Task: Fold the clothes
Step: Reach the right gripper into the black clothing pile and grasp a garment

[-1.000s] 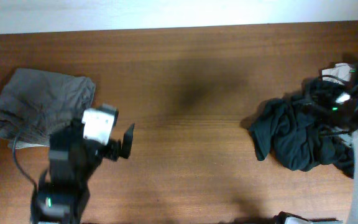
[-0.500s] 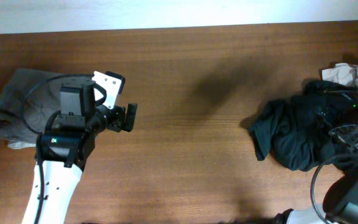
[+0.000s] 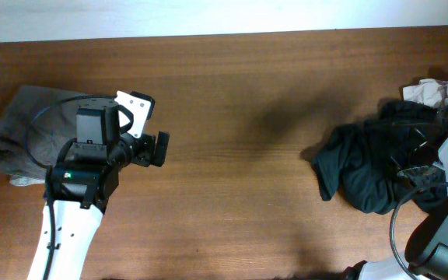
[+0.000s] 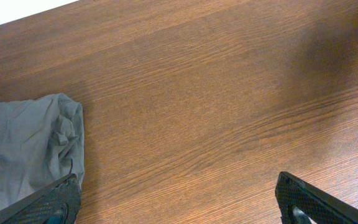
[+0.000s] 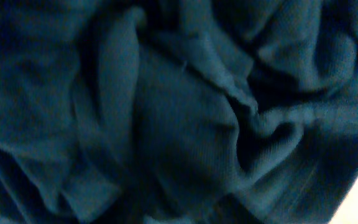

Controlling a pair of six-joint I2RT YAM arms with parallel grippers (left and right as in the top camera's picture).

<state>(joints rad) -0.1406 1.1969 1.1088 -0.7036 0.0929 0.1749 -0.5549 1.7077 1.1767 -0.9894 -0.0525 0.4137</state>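
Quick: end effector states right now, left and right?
Left end effector: open, holding nothing.
Right end effector: partly open, fingers among the dark clothes; whether it is closing cannot be told.

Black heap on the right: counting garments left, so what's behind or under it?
A pale crumpled cloth peeks out behind the black heap. Anything underneath is covered.

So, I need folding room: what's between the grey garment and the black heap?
Overhead view: bare table, apart from the left gripper hovering beside the grey garment.
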